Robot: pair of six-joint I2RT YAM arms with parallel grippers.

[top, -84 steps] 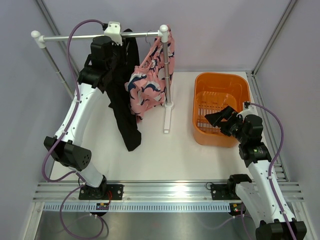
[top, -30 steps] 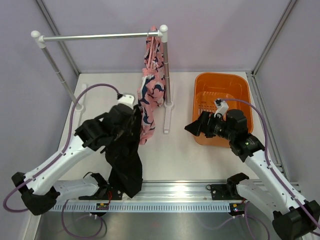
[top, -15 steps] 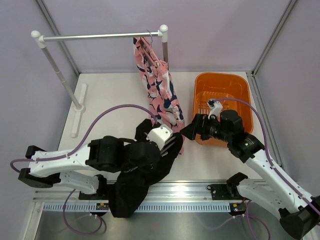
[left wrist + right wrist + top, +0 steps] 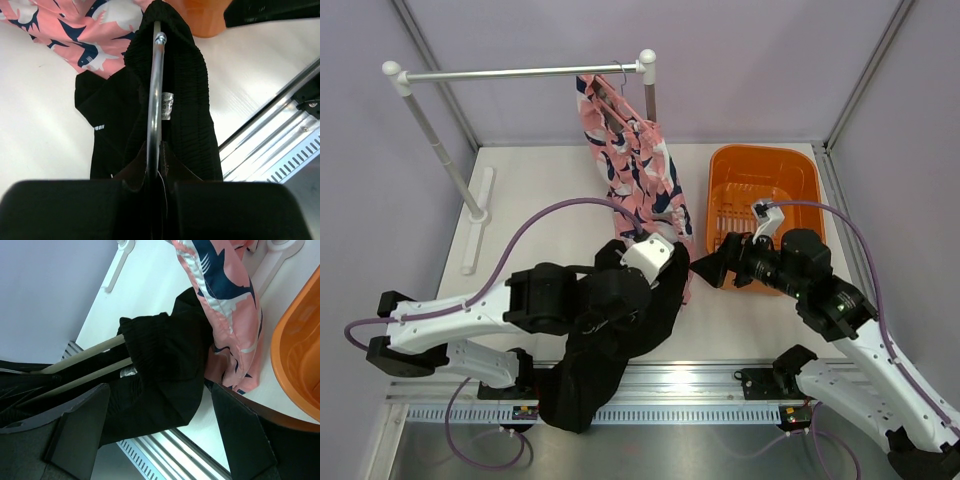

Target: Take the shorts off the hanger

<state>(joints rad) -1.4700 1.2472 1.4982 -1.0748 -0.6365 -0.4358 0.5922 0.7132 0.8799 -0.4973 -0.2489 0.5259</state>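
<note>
The black shorts [image 4: 610, 340] were draped over a silver wire hanger [image 4: 155, 100], held above the near middle of the white desk [image 4: 540, 200]. Their long dark folds trailed down past the desk's near edge. In the left wrist view the elasticated waistband [image 4: 192, 100] was bunched along the wire, with a small white label just beside it.

The left end effector [image 4: 637, 286] was clenched on the hanger, and the wire ran straight out from between its closed fingers [image 4: 240, 210]. The shorts hung on both sides of that wire.

The right end effector [image 4: 705, 270] stood just to the right of the shorts, pointing at them with its jaws spread wide and grasping nothing. From its own wrist camera the two dark fingers [image 4: 80, 430] framed the gathered waistband [image 4: 165, 370]. The cloth lay farther out than the fingertips and did not appear to touch them.

A pink shark-print garment [image 4: 640, 180] hung from a metal clothes rail [image 4: 520, 72] near its right post. Its lower hem reached down to just beside the shorts and the left end effector. An orange plastic basket [image 4: 790, 160] sat on the right side of the desk, behind the right arm's wrist.
</note>
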